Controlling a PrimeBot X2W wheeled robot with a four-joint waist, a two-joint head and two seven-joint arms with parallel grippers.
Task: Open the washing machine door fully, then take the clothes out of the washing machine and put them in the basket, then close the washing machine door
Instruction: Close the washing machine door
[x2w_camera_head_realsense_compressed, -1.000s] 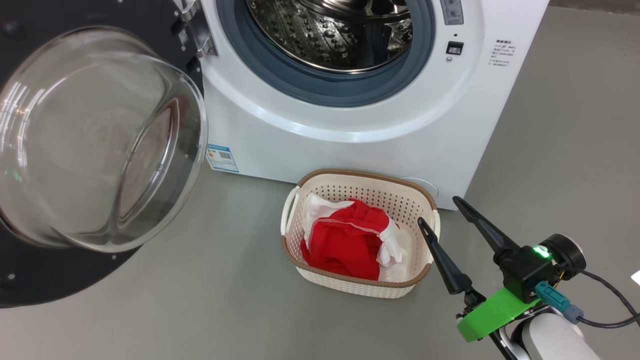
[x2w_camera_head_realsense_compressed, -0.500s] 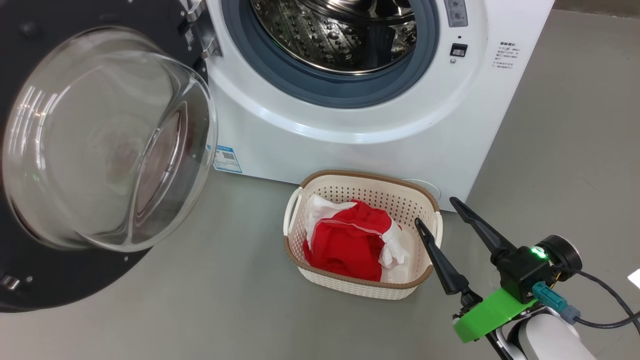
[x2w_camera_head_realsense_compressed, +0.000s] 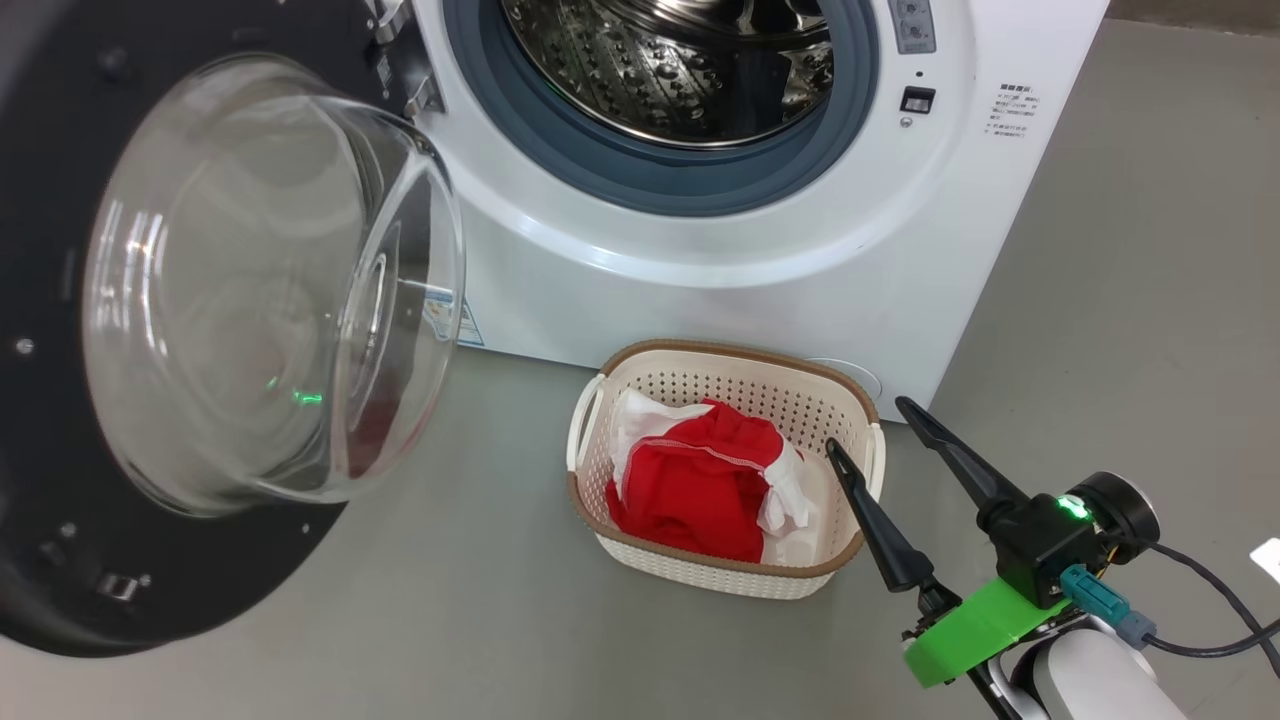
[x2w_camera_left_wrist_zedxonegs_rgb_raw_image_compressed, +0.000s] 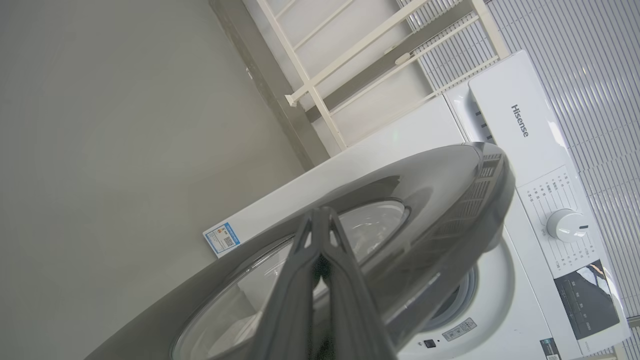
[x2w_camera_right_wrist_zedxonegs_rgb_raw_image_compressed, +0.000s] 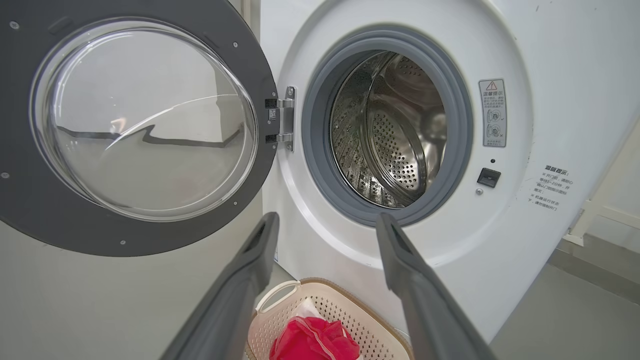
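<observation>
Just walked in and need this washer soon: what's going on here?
The red and white fabric clothes lie in the small cream perforated plastic basket in front of the big white front-loading washing machine, whose steel drum looks empty. The round black-rimmed glass door stands open. The left gripper, shut, is at the door's outer face, seemingly to push it closed; contact is unclear. The right gripper hangs open beside the basket.
</observation>
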